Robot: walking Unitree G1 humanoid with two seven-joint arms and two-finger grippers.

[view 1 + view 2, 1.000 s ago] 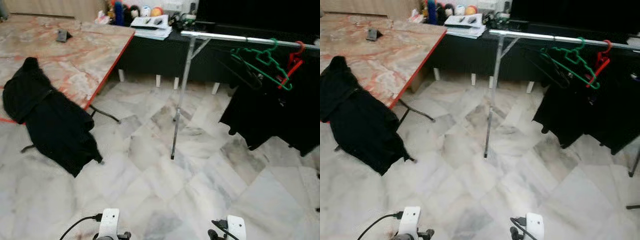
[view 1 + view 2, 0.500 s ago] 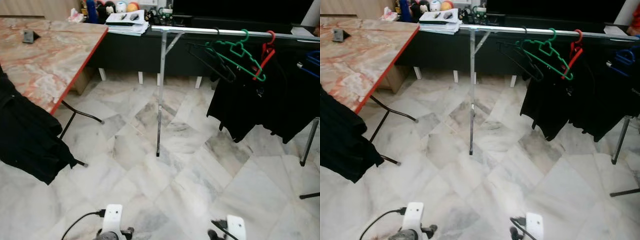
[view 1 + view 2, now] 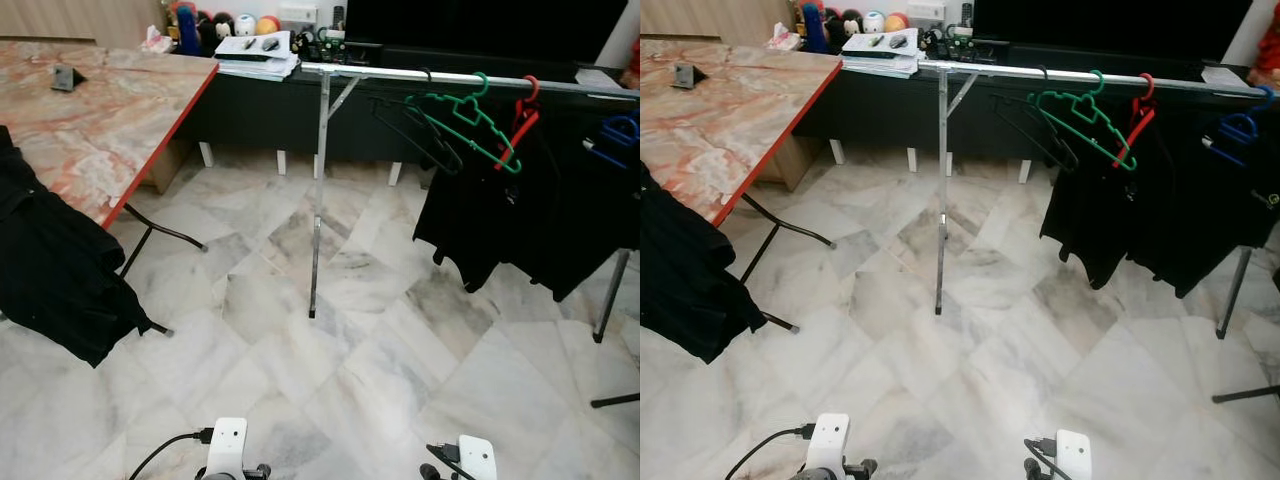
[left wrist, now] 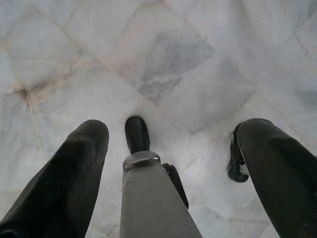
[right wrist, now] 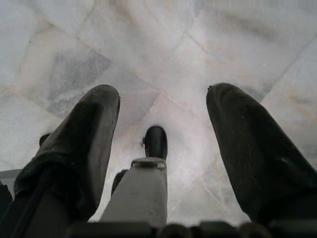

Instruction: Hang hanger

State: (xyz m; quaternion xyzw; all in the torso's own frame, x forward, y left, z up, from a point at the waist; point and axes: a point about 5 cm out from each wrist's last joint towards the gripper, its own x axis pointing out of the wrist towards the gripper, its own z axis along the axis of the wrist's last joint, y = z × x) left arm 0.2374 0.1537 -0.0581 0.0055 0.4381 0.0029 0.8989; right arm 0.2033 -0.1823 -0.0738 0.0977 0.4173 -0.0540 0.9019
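A silver rail carries a black hanger, a green hanger, a red hanger, what looks like a blue one, and black clothes. A black garment drapes off the table. Both arms hang low over the marble floor; left gripper and right gripper have fingers spread apart, holding nothing. No writing is legible.

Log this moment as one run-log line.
left gripper: open, idle | right gripper: open, idle | green hanger: on rail | task: not started
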